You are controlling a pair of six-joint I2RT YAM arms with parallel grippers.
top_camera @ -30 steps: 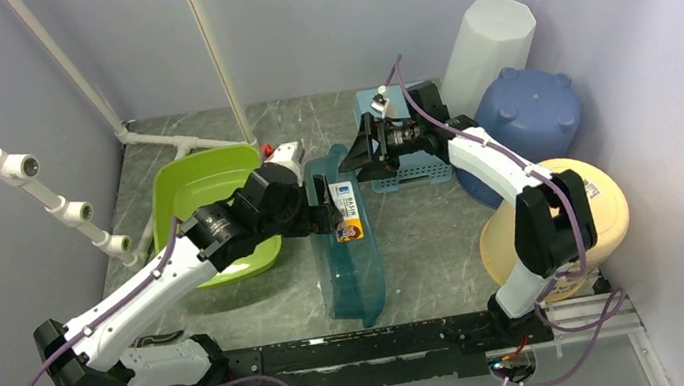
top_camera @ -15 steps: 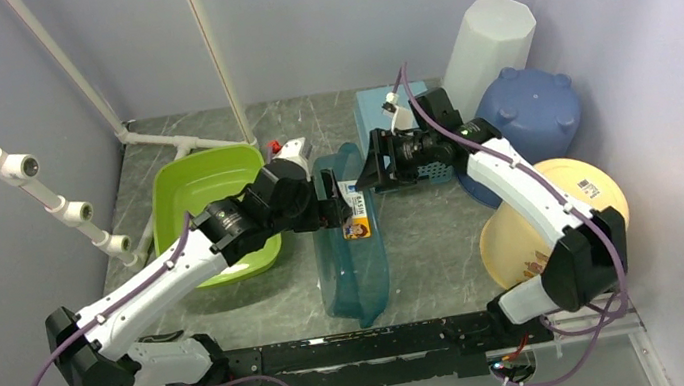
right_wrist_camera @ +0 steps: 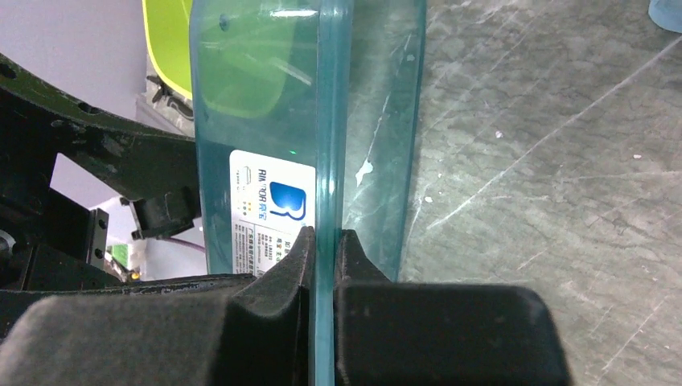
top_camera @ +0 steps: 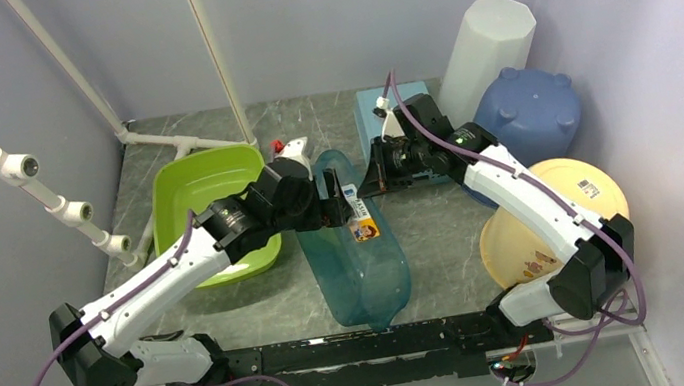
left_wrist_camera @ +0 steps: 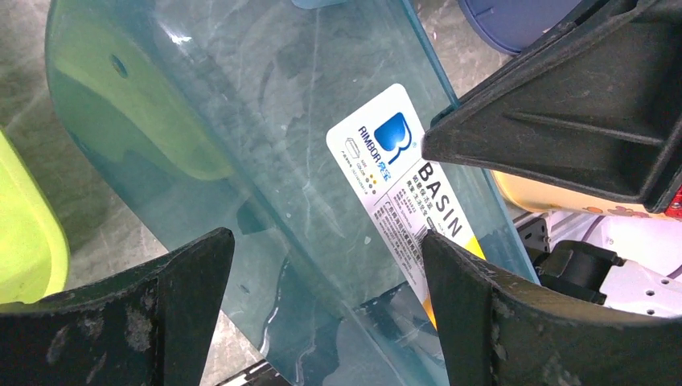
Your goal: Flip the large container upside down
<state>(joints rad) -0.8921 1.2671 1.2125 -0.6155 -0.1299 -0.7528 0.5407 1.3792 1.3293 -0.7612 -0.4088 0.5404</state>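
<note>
The large translucent teal plastic basin (top_camera: 359,256) stands tipped on its side in the middle of the grey marbled bench (top_camera: 440,235). One long edge is down and the far end is raised between my two arms. My right fingers (top_camera: 367,179) are pinched tight on the basin's thin upper rim, one finger on each face of the wall, with no gap showing in my right wrist view. My left fingers (top_camera: 338,212) are spread wide and grip nothing. The basin's wall runs between them, and I cannot tell whether either finger touches it. A white sticker reading "BASIN" (left_wrist_camera: 402,185) sits on that wall, just beside my right fingers. A lime-green plastic tub (top_camera: 206,187) lies to the left of the basin and a pale yellow round bowl (top_camera: 561,198) to its right.
</note>
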